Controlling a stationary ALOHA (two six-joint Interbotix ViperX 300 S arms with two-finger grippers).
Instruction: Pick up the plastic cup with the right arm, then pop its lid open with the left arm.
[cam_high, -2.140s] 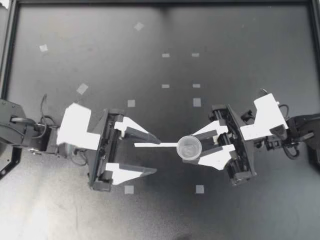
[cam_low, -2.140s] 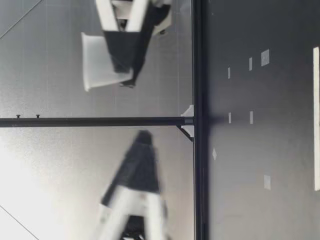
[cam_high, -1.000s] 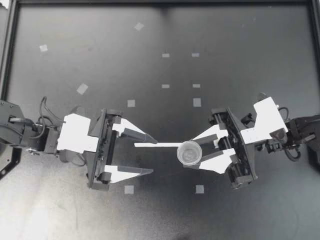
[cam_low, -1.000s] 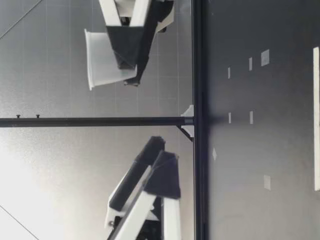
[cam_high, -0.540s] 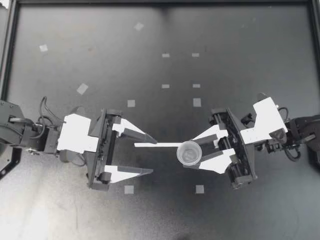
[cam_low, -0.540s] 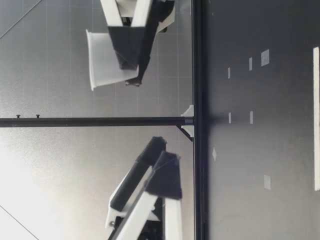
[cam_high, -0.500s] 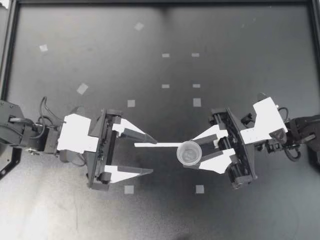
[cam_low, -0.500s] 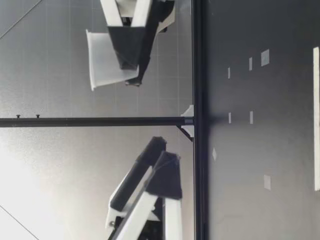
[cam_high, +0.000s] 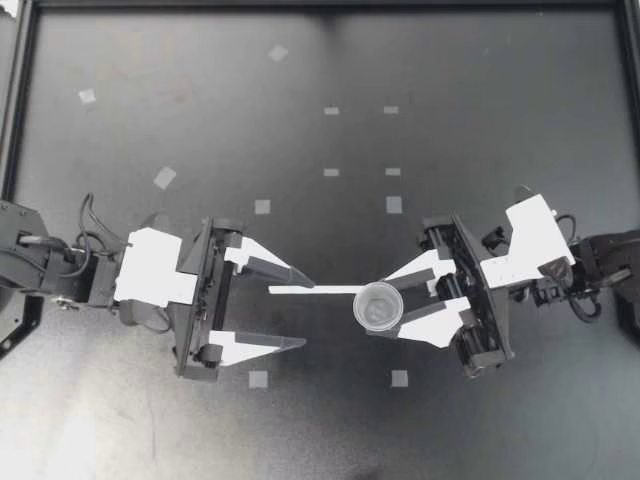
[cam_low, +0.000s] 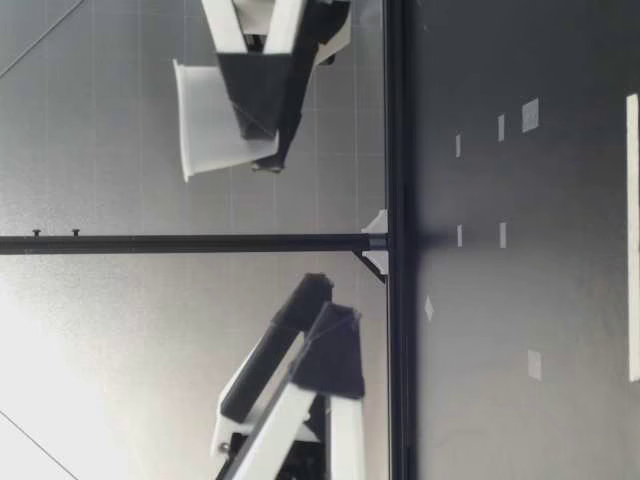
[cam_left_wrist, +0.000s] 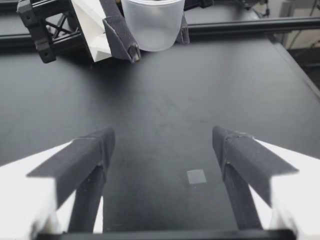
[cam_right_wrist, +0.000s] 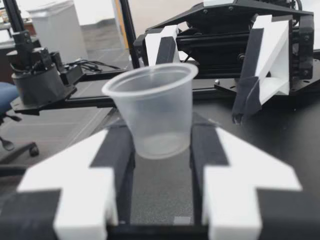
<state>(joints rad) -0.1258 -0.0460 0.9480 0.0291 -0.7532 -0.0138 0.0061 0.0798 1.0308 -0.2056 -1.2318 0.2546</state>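
My right gripper (cam_high: 377, 304) is shut on a small clear plastic cup (cam_high: 378, 309), held upright above the table; the cup looks empty. In the low view the cup (cam_low: 205, 120) hangs well above the surface, pinched at its lower half by dark fingers (cam_low: 262, 100). My left gripper (cam_high: 306, 313) stands open a short way from the cup, tips toward it, nothing between its fingers. In the left wrist view the cup (cam_left_wrist: 152, 22) sits ahead of the wide-open gripper (cam_left_wrist: 165, 150). In the right wrist view the cup (cam_right_wrist: 155, 107) sits between both pads (cam_right_wrist: 120, 150).
A thin white strip (cam_high: 310, 289) lies flat on the black table between the two grippers. Several small tape squares (cam_high: 262, 207) dot the surface. A black frame rail (cam_low: 395, 240) runs along the table's far edge.
Since two seconds ago my left gripper has swung and sunk a little, and the cup has dropped slightly in my right gripper's hold. Over the last second nothing moves.
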